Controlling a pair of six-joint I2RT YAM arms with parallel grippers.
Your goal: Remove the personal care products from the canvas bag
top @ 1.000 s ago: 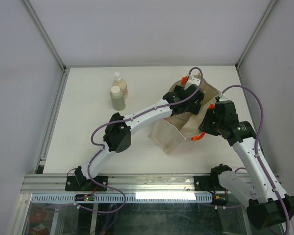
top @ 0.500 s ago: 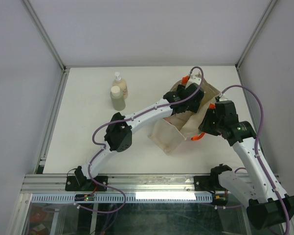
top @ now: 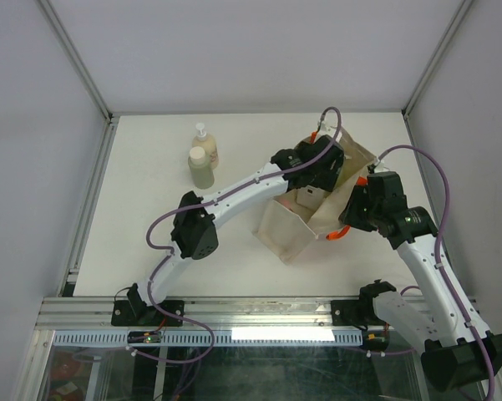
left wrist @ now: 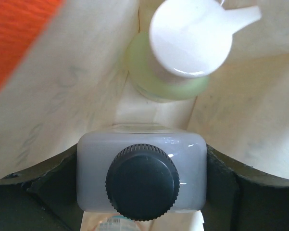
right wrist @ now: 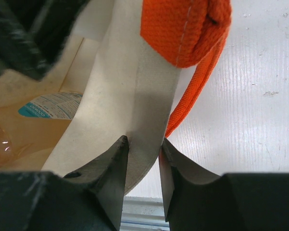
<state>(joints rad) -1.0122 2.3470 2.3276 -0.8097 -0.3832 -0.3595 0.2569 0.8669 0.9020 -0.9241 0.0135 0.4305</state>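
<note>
**Dark-capped bottle gripped, not yet clear of the bag**

The pale bottle with the dark cap sits clamped between the fingers of the left tool. It is down inside the canvas bag, which lies right of the middle of the table, toward its right edge. Just behind it stands a green bottle with a white pump top, close enough that a tilted lift could knock it over or drag it along. The body looks smooth, so a quick pull may let it slip. The right tool is pinched closed on the bag's cloth wall below an orange strap. If that hold gives, the bag may rise too. A peach bottle and a grey-green bottle stand near the far edge, left of centre.
</note>
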